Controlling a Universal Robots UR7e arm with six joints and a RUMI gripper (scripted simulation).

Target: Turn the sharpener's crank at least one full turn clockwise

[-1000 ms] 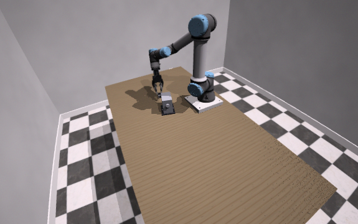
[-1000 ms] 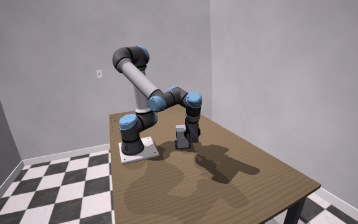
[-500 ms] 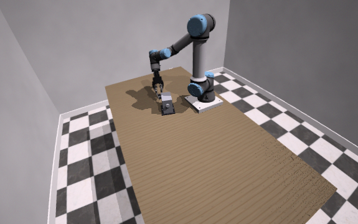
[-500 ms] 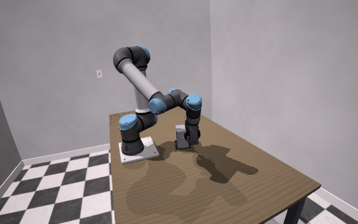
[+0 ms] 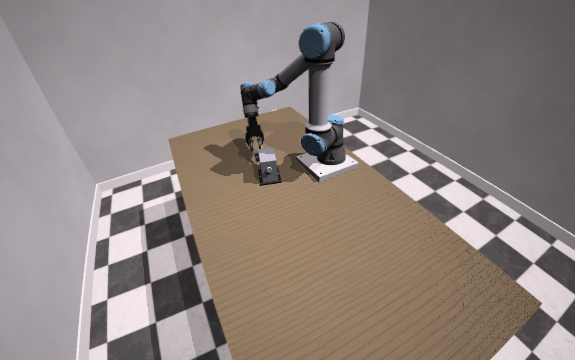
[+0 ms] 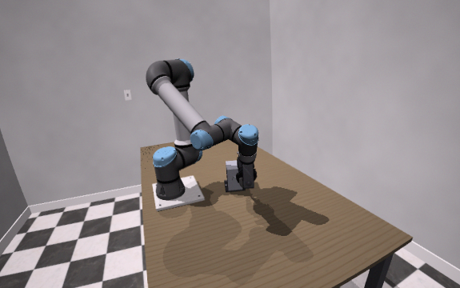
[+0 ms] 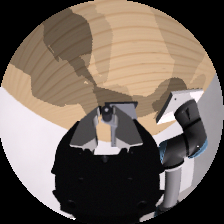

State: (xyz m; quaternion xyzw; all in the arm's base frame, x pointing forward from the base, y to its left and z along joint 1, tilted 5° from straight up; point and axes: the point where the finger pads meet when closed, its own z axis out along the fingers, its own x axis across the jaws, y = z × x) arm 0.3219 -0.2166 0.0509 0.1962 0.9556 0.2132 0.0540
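Note:
The sharpener (image 5: 269, 167) is a small grey box on a dark base, standing on the wooden table near the arm's base; it also shows in the exterior view (image 6: 234, 176). My gripper (image 5: 254, 148) (image 6: 248, 181) hangs straight down at the sharpener's far side, low beside its body. In the wrist view the fingers are shut on the crank's dark knob (image 7: 107, 112), with the sharpener's grey top (image 7: 121, 107) just beyond. The crank arm itself is mostly hidden by the fingers.
The arm's base plate (image 5: 327, 166) stands close to the right of the sharpener (image 6: 178, 193). The table's far edge lies behind the gripper. The arm's own links show at the right of the wrist view (image 7: 187, 135).

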